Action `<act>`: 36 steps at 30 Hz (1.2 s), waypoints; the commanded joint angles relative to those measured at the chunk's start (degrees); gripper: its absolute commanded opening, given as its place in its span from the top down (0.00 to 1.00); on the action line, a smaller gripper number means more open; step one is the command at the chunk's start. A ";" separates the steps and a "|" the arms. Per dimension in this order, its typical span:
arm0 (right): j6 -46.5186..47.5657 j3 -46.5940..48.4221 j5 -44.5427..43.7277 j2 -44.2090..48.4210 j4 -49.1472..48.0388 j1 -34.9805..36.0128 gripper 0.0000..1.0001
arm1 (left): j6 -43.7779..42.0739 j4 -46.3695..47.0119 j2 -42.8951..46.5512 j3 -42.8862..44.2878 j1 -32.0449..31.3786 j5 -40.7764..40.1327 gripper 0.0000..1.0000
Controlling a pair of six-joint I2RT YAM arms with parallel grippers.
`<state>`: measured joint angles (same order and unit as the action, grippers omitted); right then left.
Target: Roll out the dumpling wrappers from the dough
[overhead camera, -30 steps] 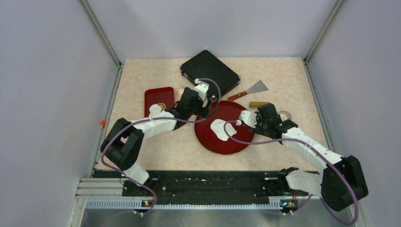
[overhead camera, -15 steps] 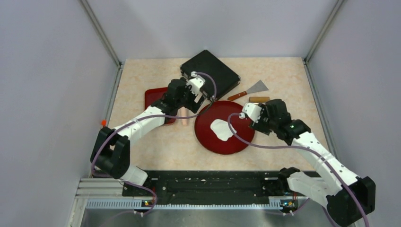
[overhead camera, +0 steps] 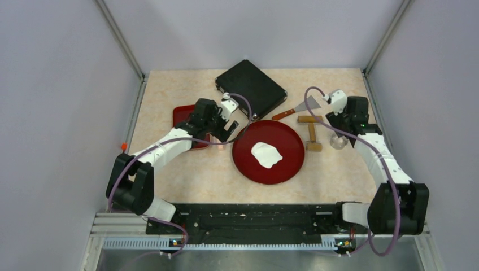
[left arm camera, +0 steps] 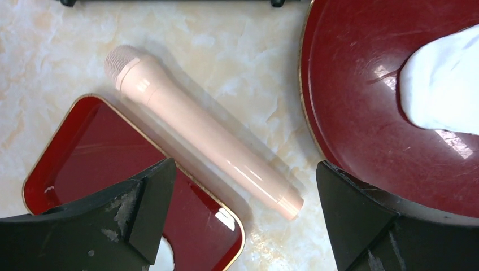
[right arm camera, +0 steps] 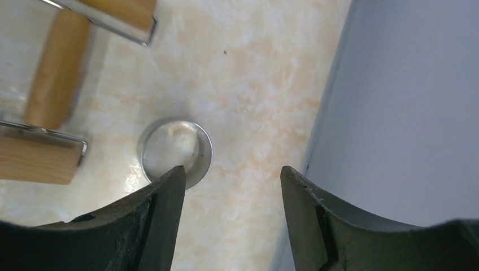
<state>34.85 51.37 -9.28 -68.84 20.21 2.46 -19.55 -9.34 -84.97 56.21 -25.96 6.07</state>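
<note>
Lying on the plate: the dough (overhead camera: 265,154), a flattened white patch with a ragged edge, sits near the middle of the round red plate (overhead camera: 282,171).
Plate's place: mid desk (overhead camera: 186,169), between the two arms.
Left arm: the left tool (left arm camera: 244,180) hovers low with its fingers wide apart and nothing between them but the pink microphone below.
Microphone: it lies slanted on the desk, between the red rectangular tray (left arm camera: 85,152) and the plate, just beside the tray's rim.
Right arm: the right tool (right arm camera: 231,175) hangs above bare desk close to the right wall, jaws apart, gripping nothing.
Cutter: the clear ring cutter (right arm camera: 176,148) lies flat by the tip of one finger; whether they touch cannot be told.
Beside the cutter: the wooden roller (overhead camera: 311,133), between cutter and plate.
Far side: a black case (overhead camera: 250,87) and a spatula (overhead camera: 302,106).
</note>
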 commanded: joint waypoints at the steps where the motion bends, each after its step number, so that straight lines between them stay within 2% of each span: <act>1: -0.76 0.56 5.39 -5.48 2.07 -7.49 0.37 | 1.15 0.81 1.19 -0.94 1.26 1.14 0.01; 7: -1.57 3.10 8.87 -13.57 2.14 -13.06 0.36 | 3.19 1.39 0.27 -1.53 1.30 0.92 0.01; 11: -1.87 6.33 12.17 -20.01 3.11 -16.32 0.40 | 4.40 0.62 0.93 -1.99 1.30 1.26 0.01; 14: -2.42 9.16 13.27 -24.79 4.94 -17.60 0.50 | 4.47 0.00 1.38 -2.58 1.31 2.89 0.01; 18: -2.93 9.96 16.03 -26.91 5.35 -17.76 0.71 | 4.92 0.99 1.58 -3.20 1.28 2.74 0.01; 21: -3.53 10.58 16.32 -27.48 5.74 -17.83 0.98 | 5.21 0.97 0.98 -2.90 1.27 2.92 0.01; 24: -3.48 11.45 16.87 -25.50 7.09 -17.75 1.00 | 5.14 1.81 0.51 -2.96 1.27 3.40 0.01; 26: -3.21 12.75 20.49 -21.37 9.56 -17.68 1.00 | 4.78 2.04 0.08 -2.18 1.13 3.44 0.01; 30: -2.86 15.50 25.08 -13.17 14.47 -11.88 1.00 | 3.09 1.93 -2.09 1.22 1.09 3.09 0.01; 33: -3.22 14.94 25.55 -7.62 15.18 -2.01 1.00 | 3.34 1.35 -4.21 4.32 1.13 2.78 0.01; 36: -4.23 13.94 25.88 -5.23 13.36 8.33 1.00 | 4.72 4.41 -5.07 3.03 1.17 3.09 0.01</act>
<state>31.75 64.36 12.38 -78.35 33.30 0.01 -15.57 -9.74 -89.38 58.08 -24.73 8.16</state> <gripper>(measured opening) 0.015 0.990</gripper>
